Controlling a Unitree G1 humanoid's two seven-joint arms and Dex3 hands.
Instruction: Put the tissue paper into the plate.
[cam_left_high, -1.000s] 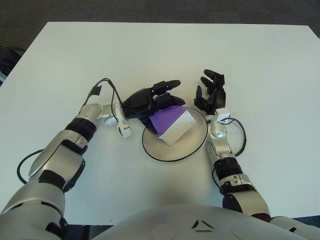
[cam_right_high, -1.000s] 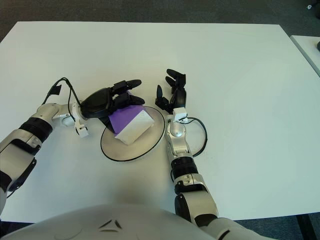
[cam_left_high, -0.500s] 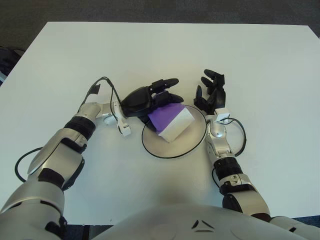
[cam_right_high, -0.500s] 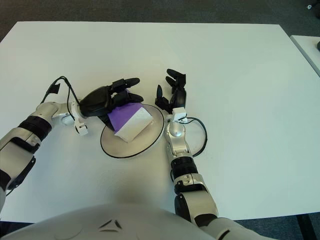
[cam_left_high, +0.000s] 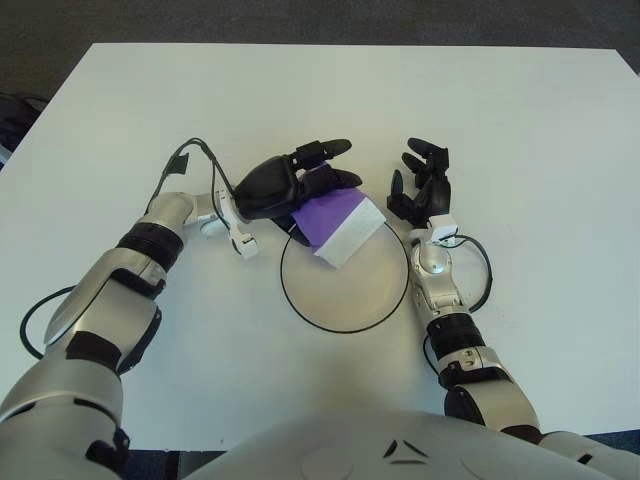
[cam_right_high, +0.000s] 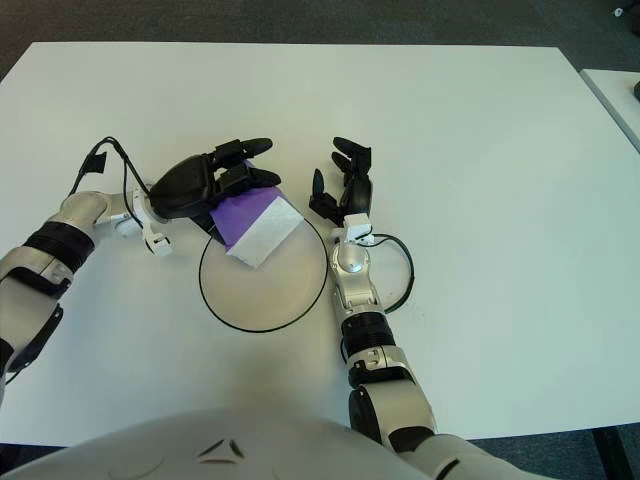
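The plate (cam_left_high: 345, 310), a white disc with a dark rim, lies on the white table (cam_left_high: 520, 120). The tissue (cam_left_high: 335, 228), a purple and white pack, sits tilted across the plate's far-left rim, its white end over the plate and its purple end running under the left hand (cam_left_high: 290, 183). That hand covers the pack's far corner, so the part beneath it is hidden; its fingers (cam_left_high: 325, 150) are stretched to the right and slightly apart above the pack, and whether they touch it cannot be told. The right hand (cam_left_high: 422, 185) shows just right of the plate's far rim, fingers spread and empty.
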